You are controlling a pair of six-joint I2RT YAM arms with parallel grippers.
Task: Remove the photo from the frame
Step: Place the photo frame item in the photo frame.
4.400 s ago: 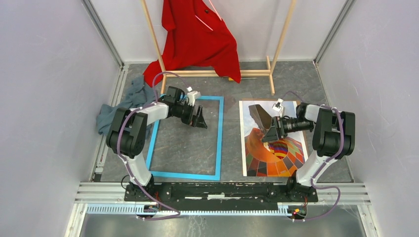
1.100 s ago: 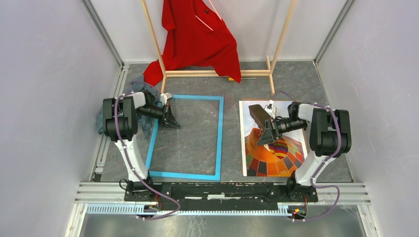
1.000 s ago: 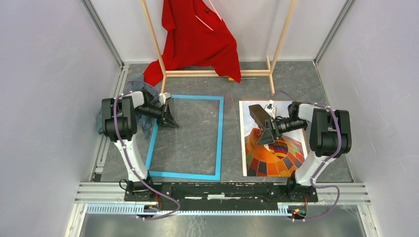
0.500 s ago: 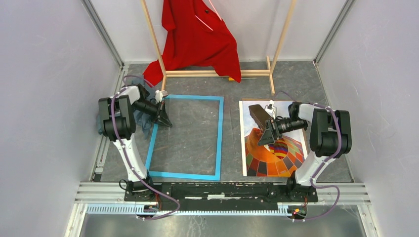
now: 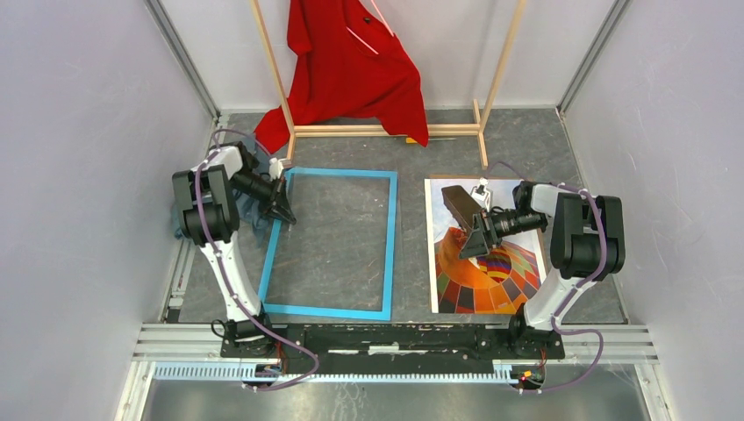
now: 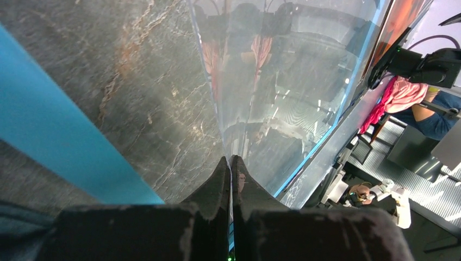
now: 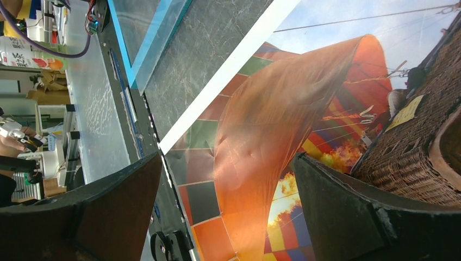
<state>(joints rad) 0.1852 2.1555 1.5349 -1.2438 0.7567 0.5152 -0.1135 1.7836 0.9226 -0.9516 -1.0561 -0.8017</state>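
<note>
Light-blue frame (image 5: 390, 237), orange-red chequered balloon photo (image 5: 491, 282), red shirt (image 5: 351, 70)

Bright, even overhead light, faint shadows; the clear sheet (image 6: 282, 98) mirrors the room; the photo (image 7: 261, 136) looks crisp

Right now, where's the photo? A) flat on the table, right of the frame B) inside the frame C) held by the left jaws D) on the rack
A: the photo lies flat on the table, outside the frame, beneath the right gripper with its jaws open.
</note>
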